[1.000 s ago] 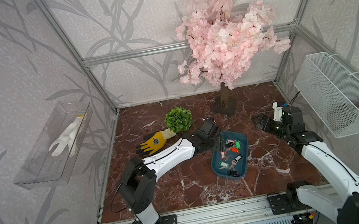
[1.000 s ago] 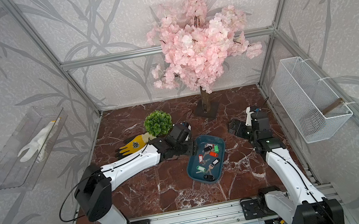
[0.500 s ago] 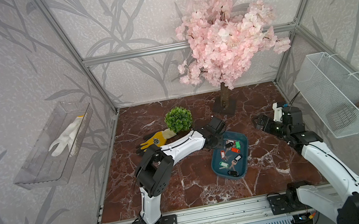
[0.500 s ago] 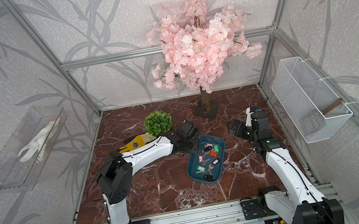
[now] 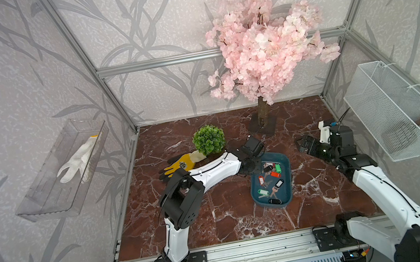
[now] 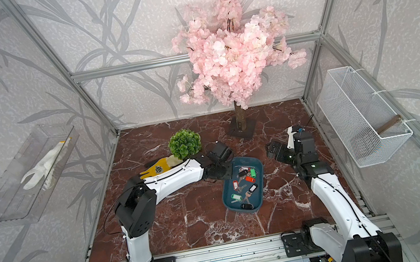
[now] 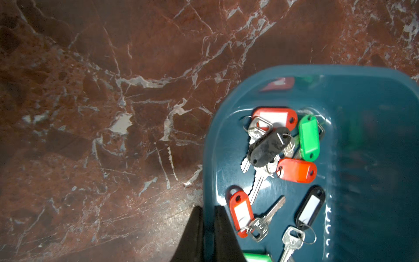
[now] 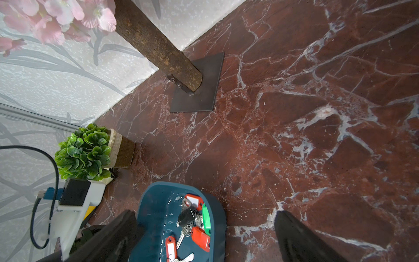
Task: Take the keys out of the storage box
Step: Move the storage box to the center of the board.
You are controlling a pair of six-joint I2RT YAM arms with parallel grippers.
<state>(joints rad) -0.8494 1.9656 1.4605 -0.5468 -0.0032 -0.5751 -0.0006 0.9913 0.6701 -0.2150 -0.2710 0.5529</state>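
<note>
Two fingers (image 7: 192, 233) of the left gripper (image 7: 208, 208) pinch the side wall of the storage box (image 7: 374, 181), nearly closed on it. Nearby the right gripper (image 8: 205, 213) hangs wide open. Inside the box lie the keys (image 7: 269, 147), light, stiff, probably slippery; their plastic tags (image 7: 308, 138) seem the best place to grasp.

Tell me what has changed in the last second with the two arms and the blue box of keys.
The left arm lowered its gripper and swung in closer. The left gripper closed its jaws on the rim of the storage box, one finger inside and one outside. The box shifted slightly, the keys lie in it as before, and the right gripper stayed open and in place.
</note>
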